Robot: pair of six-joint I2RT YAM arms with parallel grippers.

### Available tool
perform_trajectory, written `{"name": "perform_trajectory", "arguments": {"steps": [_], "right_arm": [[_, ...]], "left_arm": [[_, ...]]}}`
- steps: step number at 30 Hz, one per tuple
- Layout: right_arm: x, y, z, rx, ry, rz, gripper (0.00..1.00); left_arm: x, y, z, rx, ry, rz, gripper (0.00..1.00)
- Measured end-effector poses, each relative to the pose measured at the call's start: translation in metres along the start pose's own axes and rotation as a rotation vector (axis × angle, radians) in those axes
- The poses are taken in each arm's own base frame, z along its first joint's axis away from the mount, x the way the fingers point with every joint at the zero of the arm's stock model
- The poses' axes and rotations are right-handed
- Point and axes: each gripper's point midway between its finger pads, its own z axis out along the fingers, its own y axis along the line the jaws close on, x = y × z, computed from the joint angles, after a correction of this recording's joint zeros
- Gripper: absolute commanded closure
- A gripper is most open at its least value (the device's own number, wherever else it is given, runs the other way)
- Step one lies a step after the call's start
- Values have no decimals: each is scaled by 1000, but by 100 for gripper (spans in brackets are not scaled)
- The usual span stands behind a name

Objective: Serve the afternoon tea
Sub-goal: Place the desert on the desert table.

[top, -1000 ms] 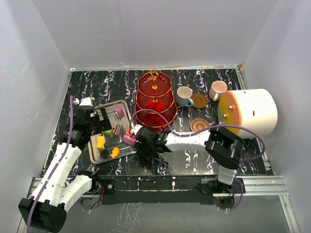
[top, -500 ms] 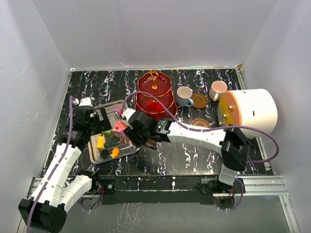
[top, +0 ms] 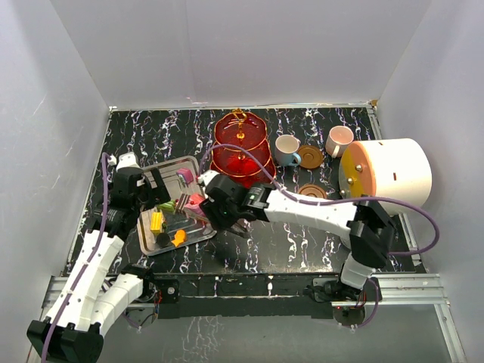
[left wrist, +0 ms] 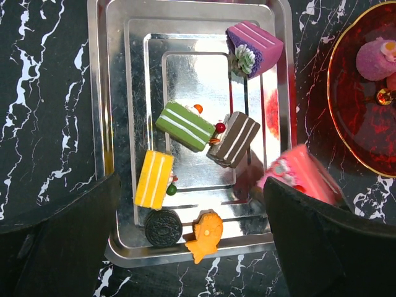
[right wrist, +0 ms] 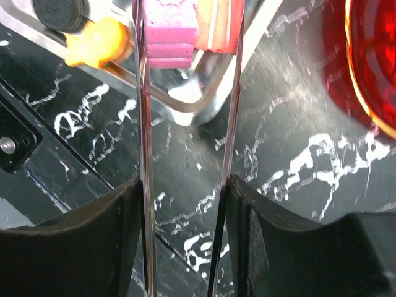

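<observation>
The red three-tier stand [top: 240, 155] stands at the back centre; its lowest plate shows in the left wrist view [left wrist: 365, 105]. My right gripper [top: 221, 206] is shut on metal tongs [right wrist: 144, 154], whose tips pinch a pink block sweet [right wrist: 168, 31] over the silver tray's right rim [left wrist: 286, 93]; the sweet also shows in the left wrist view [left wrist: 303, 176]. My left gripper [left wrist: 192, 244] is open and empty above the tray's left edge. On the tray lie purple [left wrist: 257, 43], green [left wrist: 184, 125], brown [left wrist: 234, 139] and yellow [left wrist: 154, 178] sweets, a black cookie [left wrist: 163, 228] and an orange fish [left wrist: 206, 233].
A blue cup [top: 286, 149] stands beside a brown saucer [top: 310, 156], with a pink cup [top: 338, 141] further right and a second saucer [top: 310, 194] nearer. The big white cylinder [top: 389, 175] stands at the right. White walls close in three sides.
My right arm lifted the tongs with the pink sweet at the tray's right edge. My left arm shifted slightly left.
</observation>
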Motion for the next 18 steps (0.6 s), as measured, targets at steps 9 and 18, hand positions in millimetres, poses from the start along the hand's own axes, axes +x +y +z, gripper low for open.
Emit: {"name": "perform_trajectory", "arguments": {"steps": [9,18], "right_arm": [[39,-62,-59,90,-80,344,52],[53,-143,-38,206,-105,573,36]], "left_arm": [[1,2,-2,-6,-2,-3,1],[1,2,-2,-6,1,-2,1]]}}
